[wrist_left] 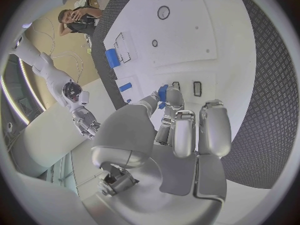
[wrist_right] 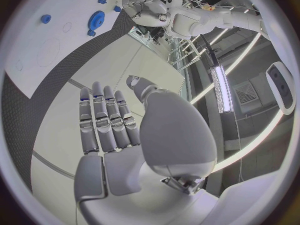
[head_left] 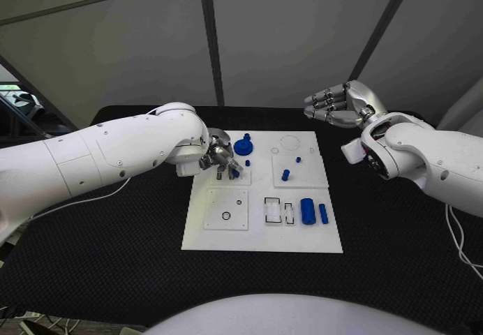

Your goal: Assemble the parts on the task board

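The white task board (head_left: 262, 234) lies mid-table. My left hand (head_left: 218, 158) hovers over its far left corner and pinches a small blue part (wrist_left: 162, 92) between thumb and fingertip; the same part (head_left: 234, 172) shows just under the fingers. A blue gear (head_left: 245, 146) stands right beside that hand. Two short blue pegs (head_left: 286, 174) stand in the far right panel. A thick blue cylinder (head_left: 308, 211) and a thinner one (head_left: 323, 213) lie at the board's right side. My right hand (head_left: 338, 105) is raised off the board at the back right, holding nothing, fingers straight (wrist_right: 103, 122).
A raised square panel (head_left: 227, 209) with a round hole sits on the board's near left, with rectangular slots (head_left: 273, 210) beside it. A ring outline (head_left: 290, 142) marks the far right corner. Black matting (head_left: 111, 258) surrounds the board.
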You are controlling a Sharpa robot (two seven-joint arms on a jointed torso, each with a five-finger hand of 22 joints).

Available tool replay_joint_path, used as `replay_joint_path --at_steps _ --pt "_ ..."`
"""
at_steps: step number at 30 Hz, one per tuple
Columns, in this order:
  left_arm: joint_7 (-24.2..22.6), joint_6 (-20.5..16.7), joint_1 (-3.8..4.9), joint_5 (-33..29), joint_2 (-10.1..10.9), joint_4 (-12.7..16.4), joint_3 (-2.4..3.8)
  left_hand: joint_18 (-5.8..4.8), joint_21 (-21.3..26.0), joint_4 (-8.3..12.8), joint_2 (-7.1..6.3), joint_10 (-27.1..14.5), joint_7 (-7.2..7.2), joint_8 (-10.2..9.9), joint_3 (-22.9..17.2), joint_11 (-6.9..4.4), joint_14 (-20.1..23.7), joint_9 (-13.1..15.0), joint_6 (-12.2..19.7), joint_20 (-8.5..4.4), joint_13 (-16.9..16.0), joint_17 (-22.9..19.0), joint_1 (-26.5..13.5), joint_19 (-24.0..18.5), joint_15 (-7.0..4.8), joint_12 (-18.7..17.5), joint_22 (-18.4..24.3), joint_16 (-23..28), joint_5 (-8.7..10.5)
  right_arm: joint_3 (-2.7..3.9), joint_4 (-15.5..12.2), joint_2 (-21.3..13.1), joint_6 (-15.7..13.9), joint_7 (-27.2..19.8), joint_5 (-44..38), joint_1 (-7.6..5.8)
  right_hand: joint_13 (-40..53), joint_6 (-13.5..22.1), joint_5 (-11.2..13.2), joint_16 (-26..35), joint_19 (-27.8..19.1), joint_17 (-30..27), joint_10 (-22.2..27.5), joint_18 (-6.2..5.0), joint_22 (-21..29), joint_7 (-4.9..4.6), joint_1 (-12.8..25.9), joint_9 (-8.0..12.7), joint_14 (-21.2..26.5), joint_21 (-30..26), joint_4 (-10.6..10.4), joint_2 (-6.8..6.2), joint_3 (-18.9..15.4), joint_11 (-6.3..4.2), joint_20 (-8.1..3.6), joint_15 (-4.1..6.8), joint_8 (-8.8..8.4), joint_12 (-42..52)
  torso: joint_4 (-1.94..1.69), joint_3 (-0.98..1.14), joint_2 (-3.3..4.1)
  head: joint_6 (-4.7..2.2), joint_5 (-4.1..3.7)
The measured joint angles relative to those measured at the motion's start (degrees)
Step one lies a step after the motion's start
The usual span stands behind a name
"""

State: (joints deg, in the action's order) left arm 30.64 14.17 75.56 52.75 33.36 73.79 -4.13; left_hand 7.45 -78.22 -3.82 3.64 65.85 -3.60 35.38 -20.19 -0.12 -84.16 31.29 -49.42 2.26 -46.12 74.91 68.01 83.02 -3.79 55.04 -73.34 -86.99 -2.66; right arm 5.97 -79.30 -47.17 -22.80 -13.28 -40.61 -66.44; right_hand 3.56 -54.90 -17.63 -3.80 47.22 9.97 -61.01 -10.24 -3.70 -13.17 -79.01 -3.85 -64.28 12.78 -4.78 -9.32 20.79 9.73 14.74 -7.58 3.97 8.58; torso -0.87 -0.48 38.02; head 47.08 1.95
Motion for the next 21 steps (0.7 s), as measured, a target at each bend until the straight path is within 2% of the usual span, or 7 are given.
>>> replay_joint_path --at_steps 2,6,10,12,15,21 --pt "0.0 -0.8 0.0 -0.5 0.6 0.7 0.0 0.0 0.0 0.7 -1.2 0.2 0.0 0.6 -3.6 0.21 0.0 0.6 0.0 0.0 -0.4 0.0 -1.5 0.0 0.0 0.6 0.0 0.0 0.0 0.0 0.1 0.0 0.1 0.0 0.0 0.0 0.0 0.0 0.0 0.0 0.0 -0.1 0.0 0.0 0.0 0.0 0.0 0.0 0.0 0.0 0.2 0.0 -0.2 0.0 0.0 0.0 0.0 0.0 -0.12 -0.01 -0.05 0.07 0.0" --pt "0.0 -3.4 0.0 -1.5 2.3 2.6 -0.08 0.0 0.0 0.2 -2.58 0.5 0.0 1.3 -6.7 0.03 0.0 1.5 0.0 0.0 -0.8 0.0 -2.9 0.0 0.0 1.0 -0.1 0.0 0.01 0.0 0.1 -0.1 0.2 0.1 0.0 0.0 0.0 0.0 0.0 0.0 0.0 -0.1 0.0 0.0 0.0 0.0 0.0 0.0 0.0 0.0 0.2 0.0 -0.2 0.0 0.0 0.0 0.0 0.0 -0.4 0.0 -0.2 0.18 0.02" --pt "0.0 -6.4 -0.14 -1.9 3.9 4.8 -0.71 0.0 0.0 0.4 -3.61 0.7 0.11 1.9 -9.7 0.25 0.0 2.1 0.1 -0.13 -1.3 0.0 -3.9 0.1 0.0 1.3 -0.5 0.0 0.0 0.0 0.1 -0.3 0.3 0.2 0.0 0.0 0.0 0.0 0.0 0.0 0.0 -0.1 0.0 0.0 0.0 0.0 0.0 0.0 0.0 -0.2 0.2 0.0 -0.2 0.0 0.0 0.0 0.0 0.0 -0.73 0.04 -0.37 0.37 0.02" --pt "0.0 -8.7 -0.36 -2.2 4.8 6.3 -1.09 -0.01 0.0 0.4 -4.62 0.9 0.11 2.4 -11.9 0.21 0.0 2.7 0.1 -0.21 -1.5 0.0 -5.0 0.2 0.0 1.7 -0.8 0.0 -0.91 0.0 0.1 -0.3 0.4 0.2 -0.1 0.0 0.0 0.0 0.0 0.0 0.0 -0.1 0.0 0.0 0.0 0.0 0.0 0.0 0.0 -0.3 0.2 0.0 -0.2 0.0 0.0 0.0 0.0 0.0 -0.89 0.07 -0.45 0.46 0.02" --pt "0.0 -11.0 -0.66 -2.3 5.5 7.6 -1.23 -0.01 0.0 0.2 -4.67 1.0 0.11 2.6 -12.1 0.13 0.0 2.8 0.1 -0.21 -1.5 0.0 -5.0 0.2 0.0 1.7 -0.9 0.0 -1.13 0.0 0.1 -0.4 0.4 0.2 -0.1 0.0 0.0 0.0 0.0 0.0 0.0 -0.1 0.0 0.0 0.0 0.0 0.0 0.0 0.0 -0.3 0.2 0.0 -0.2 0.0 0.0 0.0 0.0 0.0 -1.08 0.08 -0.52 0.52 0.02" --pt "-0.1 -15.5 -2.03 -1.5 6.1 9.5 -1.47 0.0 0.0 0.1 -5.12 1.2 0.1 3.1 -13.3 0.31 0.1 3.2 0.1 -0.32 -1.7 0.0 -5.8 0.3 -0.12 1.9 -1.1 0.0 -1.53 -0.01 0.2 -0.4 0.5 0.3 -0.2 0.0 0.0 0.0 0.0 0.0 0.0 -0.1 0.0 -0.01 0.0 0.0 0.0 0.0 0.0 -0.3 0.2 0.0 -0.2 0.0 0.0 0.0 0.0 0.0 -1.44 0.14 -0.7 0.81 -0.03"
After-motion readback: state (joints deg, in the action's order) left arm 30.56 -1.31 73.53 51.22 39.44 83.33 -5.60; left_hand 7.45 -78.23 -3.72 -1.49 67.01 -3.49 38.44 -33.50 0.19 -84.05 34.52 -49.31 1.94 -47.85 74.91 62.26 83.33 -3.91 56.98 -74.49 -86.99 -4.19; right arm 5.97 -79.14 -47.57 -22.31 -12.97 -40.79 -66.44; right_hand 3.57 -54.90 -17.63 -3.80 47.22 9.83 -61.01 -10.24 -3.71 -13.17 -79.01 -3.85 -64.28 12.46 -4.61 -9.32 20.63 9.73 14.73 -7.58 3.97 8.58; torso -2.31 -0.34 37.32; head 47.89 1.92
